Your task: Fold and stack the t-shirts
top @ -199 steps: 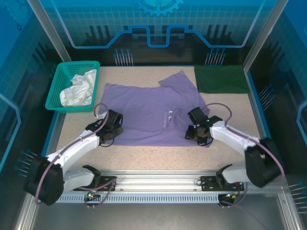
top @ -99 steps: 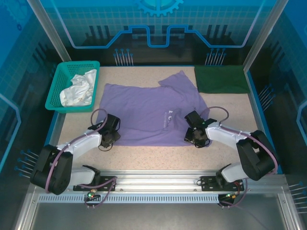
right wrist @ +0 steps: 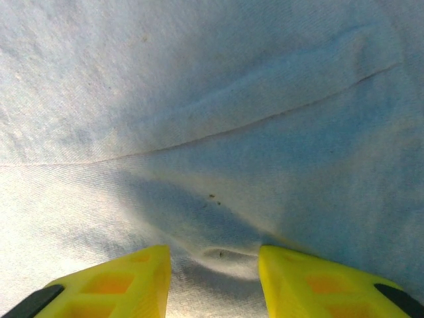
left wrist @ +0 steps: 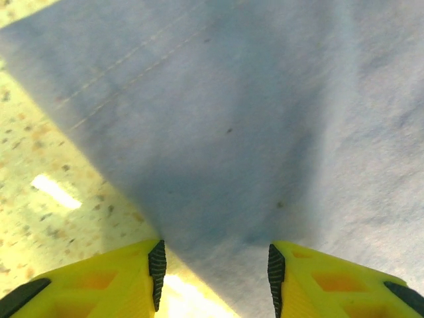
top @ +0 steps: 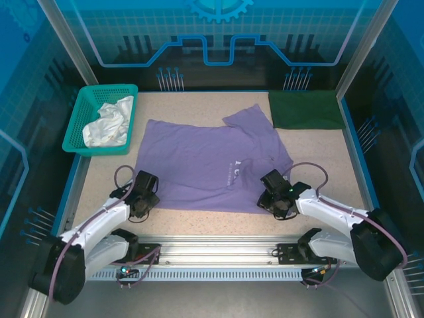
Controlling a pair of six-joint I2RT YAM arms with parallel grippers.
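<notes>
A lavender-purple t-shirt (top: pixel 212 165) lies spread flat across the middle of the table, small chest print up. My left gripper (top: pixel 147 193) is at its near left corner. In the left wrist view the gripper (left wrist: pixel 215 255) is open, and the shirt's hemmed edge (left wrist: pixel 218 132) lies flat between the yellow fingers (left wrist: pixel 106 281). My right gripper (top: pixel 271 197) rests on the shirt's near right part. In the right wrist view the gripper (right wrist: pixel 213 255) is open over a small pucker of cloth (right wrist: pixel 228 255). A dark green t-shirt (top: pixel 306 110) lies folded at the far right.
A teal mesh basket (top: pixel 74 129) holding a crumpled white cloth (top: pixel 107 124) stands at the far left. The speckled tabletop (top: pixel 212 215) shows as a bare strip between the shirt's hem and the metal rail at the near edge.
Both grippers have drawn back toward the near edge. The purple shirt has slid that way with them. Its hem now lies closer to the rail.
</notes>
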